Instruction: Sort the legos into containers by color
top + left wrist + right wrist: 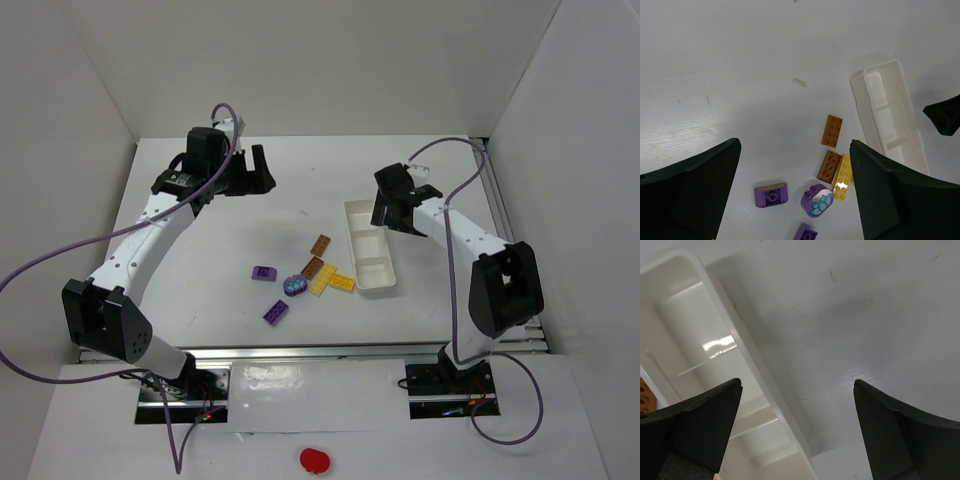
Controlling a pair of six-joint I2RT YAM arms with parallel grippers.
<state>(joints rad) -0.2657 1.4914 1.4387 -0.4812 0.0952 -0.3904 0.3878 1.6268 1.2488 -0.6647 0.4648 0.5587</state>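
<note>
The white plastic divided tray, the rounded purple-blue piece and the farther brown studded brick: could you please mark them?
White plastic divided tray (890, 124): left wrist view, middle compartment.
Rounded purple-blue piece (817, 201): left wrist view, top.
Farther brown studded brick (320, 243): top external view, studs.

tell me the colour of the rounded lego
The rounded lego is purple with a pale blue pattern; clearest in the left wrist view.

Small studded plastic bricks (313, 266), brown, yellow, purple, plus rounded purple-blue piece (295, 285): clustered, frame centre. Long white partitioned tray (350, 232): just right.
</note>
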